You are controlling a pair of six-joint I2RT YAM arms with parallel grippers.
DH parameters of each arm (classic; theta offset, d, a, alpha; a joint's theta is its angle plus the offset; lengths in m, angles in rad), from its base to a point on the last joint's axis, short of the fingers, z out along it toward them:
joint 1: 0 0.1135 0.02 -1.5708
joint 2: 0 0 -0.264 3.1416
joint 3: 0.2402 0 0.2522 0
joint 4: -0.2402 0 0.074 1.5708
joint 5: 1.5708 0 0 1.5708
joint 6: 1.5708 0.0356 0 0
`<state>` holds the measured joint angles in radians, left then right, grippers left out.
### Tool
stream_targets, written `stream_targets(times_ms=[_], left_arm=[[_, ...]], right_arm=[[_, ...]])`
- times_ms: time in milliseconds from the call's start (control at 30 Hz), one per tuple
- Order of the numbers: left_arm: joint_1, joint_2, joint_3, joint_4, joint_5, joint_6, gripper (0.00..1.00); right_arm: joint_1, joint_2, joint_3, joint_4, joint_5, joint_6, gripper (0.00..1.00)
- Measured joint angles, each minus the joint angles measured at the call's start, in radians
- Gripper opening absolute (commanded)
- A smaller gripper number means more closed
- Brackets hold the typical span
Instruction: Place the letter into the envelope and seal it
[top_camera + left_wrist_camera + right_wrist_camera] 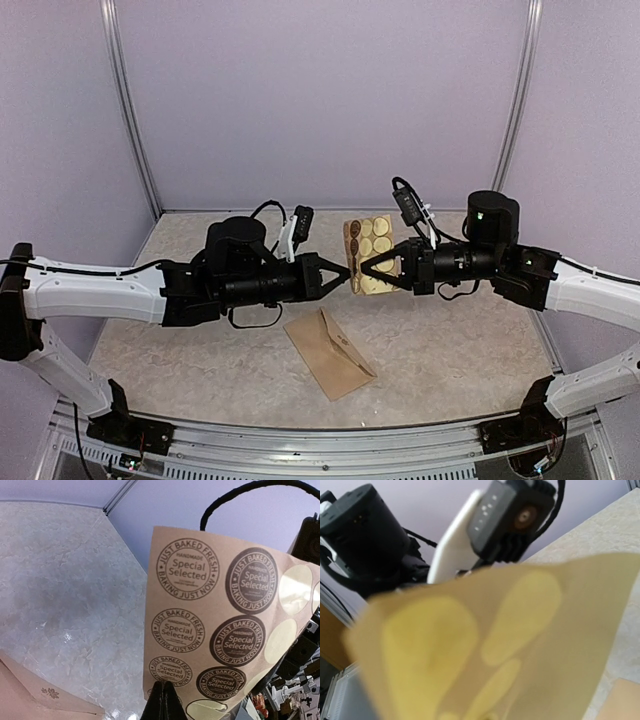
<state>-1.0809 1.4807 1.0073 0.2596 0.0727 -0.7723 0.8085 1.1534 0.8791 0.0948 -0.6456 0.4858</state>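
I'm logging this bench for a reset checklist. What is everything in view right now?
sticker sheet: one, kraft brown with dark-printed and pale round stickers, held in the air between the two pincers.
envelope: one, brown, flat on the table, front centre.
table: one, beige marbled, under both arms.
left pincer: one, black, shut on the sheet's near edge.
right pincer: one, black, shut on the sheet from the other side.

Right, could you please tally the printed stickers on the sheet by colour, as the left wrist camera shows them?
On the sticker sheet:
Light brown stickers: 3
Dark brown stickers: 3
Total: 6
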Motion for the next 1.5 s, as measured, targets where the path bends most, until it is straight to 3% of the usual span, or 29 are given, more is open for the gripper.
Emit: stream_targets(times_ms=[133, 233, 400, 567, 700, 733, 967, 1133, 1500], left_arm=[[0.0, -0.001, -0.001, -0.022, -0.034, 0.0, 0.01], [0.0, -0.021, -0.026, -0.013, -0.048, 0.005, 0.33], [0.024, -0.108, -0.14, 0.058, -0.023, -0.013, 0.65], [0.092, -0.178, -0.268, 0.195, 0.085, -0.056, 0.74], [0.096, -0.177, -0.272, 0.273, 0.192, -0.068, 0.75], [0.095, -0.175, -0.271, 0.291, 0.215, -0.069, 0.74], [0.069, -0.127, -0.246, 0.399, 0.348, -0.072, 0.35], [0.06, -0.11, -0.245, 0.449, 0.393, -0.074, 0.02], [0.055, -0.079, -0.245, 0.53, 0.437, -0.081, 0.0]], right_arm=[[0.0, 0.0, 0.0, 0.0, 0.012, -0.002, 0.0], [0.0, 0.0, 0.0, -0.004, 0.026, -0.005, 0.0], [0.0, 0.0, -0.02, 0.021, 0.0, -0.006, 0.0], [0.0, 0.0, -0.046, 0.072, -0.08, 0.009, 0.0], [0.0, 0.0, -0.047, 0.122, -0.154, 0.03, 0.0], [0.0, 0.0, -0.047, 0.133, -0.168, 0.033, 0.0], [0.0, 0.022, -0.047, 0.167, -0.225, 0.053, 0.0], [0.0, 0.028, -0.047, 0.166, -0.23, 0.056, 0.0], [0.0, 0.051, -0.044, 0.139, -0.193, 0.054, 0.0]])
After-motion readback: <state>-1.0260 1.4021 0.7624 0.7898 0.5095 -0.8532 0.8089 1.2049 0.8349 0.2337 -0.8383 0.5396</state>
